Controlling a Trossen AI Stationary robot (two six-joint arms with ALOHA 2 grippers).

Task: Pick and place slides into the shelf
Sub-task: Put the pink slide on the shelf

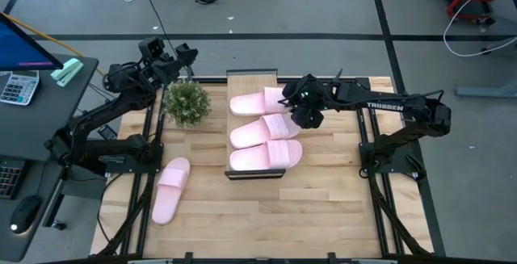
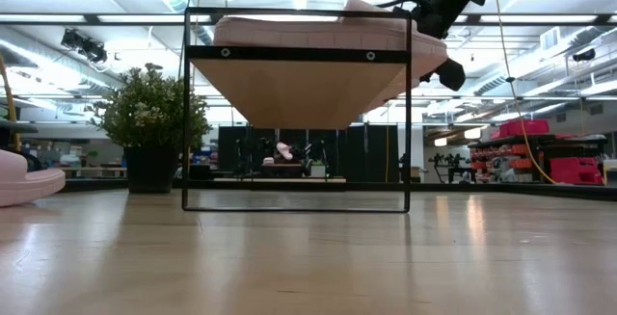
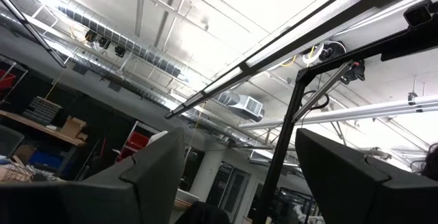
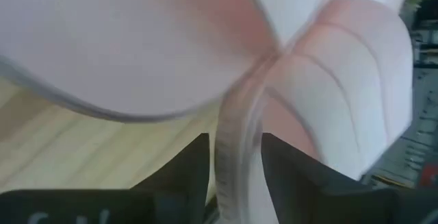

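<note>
Right gripper (image 1: 289, 102) is over the shelf (image 1: 252, 78), fingers around the toe-end sole edge of the far slide (image 1: 257, 102), which sits at the shelf's back end. Two more slides (image 1: 265, 156) lie side by side on the shelf toward its front edge. The fourth slide (image 1: 170, 188) is still on the table (image 1: 323, 207), near its left edge. Left gripper (image 1: 179, 57) is raised past the table's back left corner by the plant (image 1: 187, 102), fingers spread, holding nothing.
</note>
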